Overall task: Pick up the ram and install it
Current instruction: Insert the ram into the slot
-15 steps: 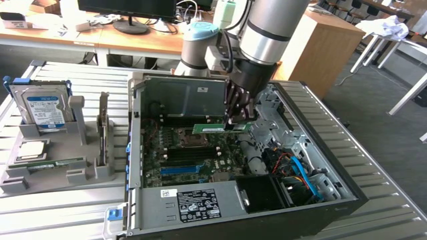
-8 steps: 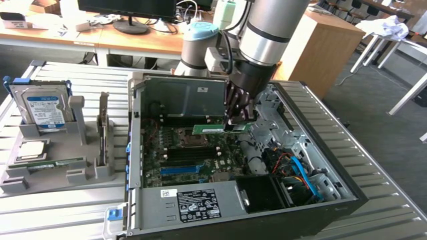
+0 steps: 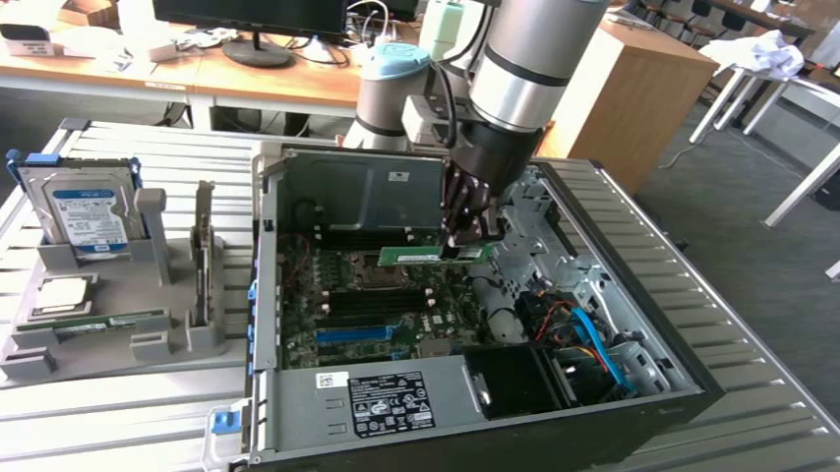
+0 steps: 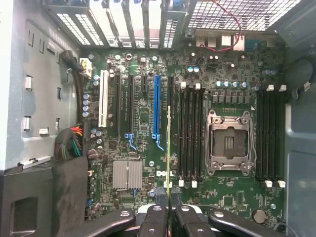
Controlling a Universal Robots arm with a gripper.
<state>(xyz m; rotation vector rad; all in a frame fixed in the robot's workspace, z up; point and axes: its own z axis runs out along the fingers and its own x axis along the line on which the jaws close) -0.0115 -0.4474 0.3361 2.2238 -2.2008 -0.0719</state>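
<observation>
The black gripper point(image 3: 463, 242) clasps the long thin green ram stick point(image 3: 423, 256) above the green motherboard point(image 3: 344, 317) (pickup done), not yet seated.

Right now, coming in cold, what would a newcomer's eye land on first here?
The gripper hangs over the open computer case, shut on the ram, a green stick held above the motherboard. In the wrist view the ram runs edge-on, parallel to the black memory slots near the empty processor socket. At the exterior view's left, a grey rack holds a hard drive.
</observation>
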